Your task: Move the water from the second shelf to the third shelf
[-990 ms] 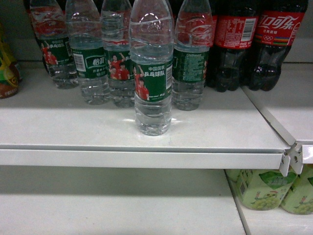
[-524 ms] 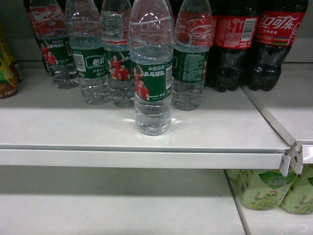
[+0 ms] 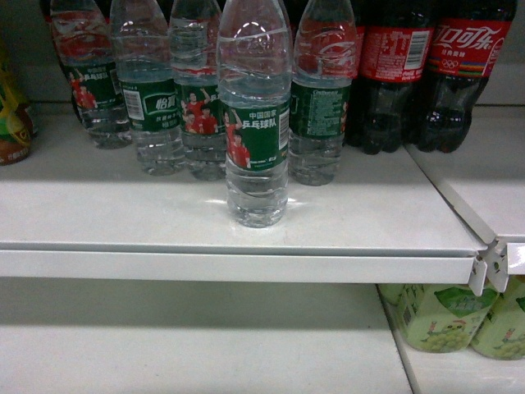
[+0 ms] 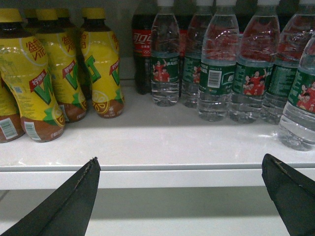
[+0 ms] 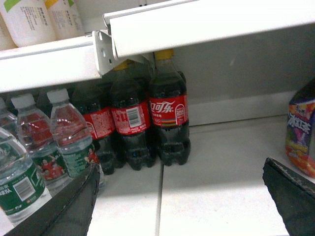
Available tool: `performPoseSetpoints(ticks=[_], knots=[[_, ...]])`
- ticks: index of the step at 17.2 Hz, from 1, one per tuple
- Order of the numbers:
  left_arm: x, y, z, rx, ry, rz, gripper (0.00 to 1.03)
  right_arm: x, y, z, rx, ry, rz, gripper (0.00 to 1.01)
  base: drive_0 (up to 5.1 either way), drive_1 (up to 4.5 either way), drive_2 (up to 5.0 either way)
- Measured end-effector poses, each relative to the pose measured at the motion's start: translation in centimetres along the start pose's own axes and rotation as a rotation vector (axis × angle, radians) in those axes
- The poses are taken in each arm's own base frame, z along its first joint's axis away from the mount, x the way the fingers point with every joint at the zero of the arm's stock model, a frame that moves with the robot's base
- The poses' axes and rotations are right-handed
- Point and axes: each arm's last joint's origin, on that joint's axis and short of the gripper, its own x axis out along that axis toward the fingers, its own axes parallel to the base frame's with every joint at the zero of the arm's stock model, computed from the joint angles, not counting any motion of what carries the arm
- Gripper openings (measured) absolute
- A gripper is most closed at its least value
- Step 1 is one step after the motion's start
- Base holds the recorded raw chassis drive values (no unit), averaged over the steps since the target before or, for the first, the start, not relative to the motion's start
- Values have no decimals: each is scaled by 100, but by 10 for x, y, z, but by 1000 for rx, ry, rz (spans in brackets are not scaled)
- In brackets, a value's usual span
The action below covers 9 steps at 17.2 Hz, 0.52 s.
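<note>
One water bottle, clear and ribbed with a green label, stands alone near the front edge of the white shelf. Several more water bottles line up behind it. In the left wrist view the same row of water bottles stands on the shelf, with the front one at the right edge. My left gripper is open, level with the shelf lip and touching nothing. My right gripper is open over bare shelf, with water bottles beside its left finger. Neither gripper shows in the head view.
Dark cola bottles stand right of the water and also appear as cola bottles in the right wrist view. Yellow tea bottles fill the shelf's left. Pale green bottles sit on the lower shelf. A colourful pack stands at the right.
</note>
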Motion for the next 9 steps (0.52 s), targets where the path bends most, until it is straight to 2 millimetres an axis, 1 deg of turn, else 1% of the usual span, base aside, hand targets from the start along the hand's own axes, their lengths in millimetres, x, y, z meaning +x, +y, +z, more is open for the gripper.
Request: performPoseSetpoints(ticks=[1, 2, 4, 7, 8, 9], knots=[[0, 0, 0, 0, 0, 0, 98, 14, 3, 7, -7, -3, 22, 98, 0, 0, 0], [0, 0, 0, 0, 0, 0, 98, 24, 6, 8, -9, 7, 42, 98, 0, 0, 0], [0, 0, 0, 0, 0, 0, 98, 41, 18, 3, -16, 41, 90, 98, 0, 0, 0], [0, 0, 0, 0, 0, 0, 98, 58, 47, -22, -41, 94, 196, 98, 0, 0, 0], [0, 0, 0, 0, 0, 0, 98, 66, 59, -32, -56, 113, 234, 98, 0, 0, 0], [0, 0, 0, 0, 0, 0, 98, 78, 76, -42, -76, 122, 281, 98, 0, 0, 0]])
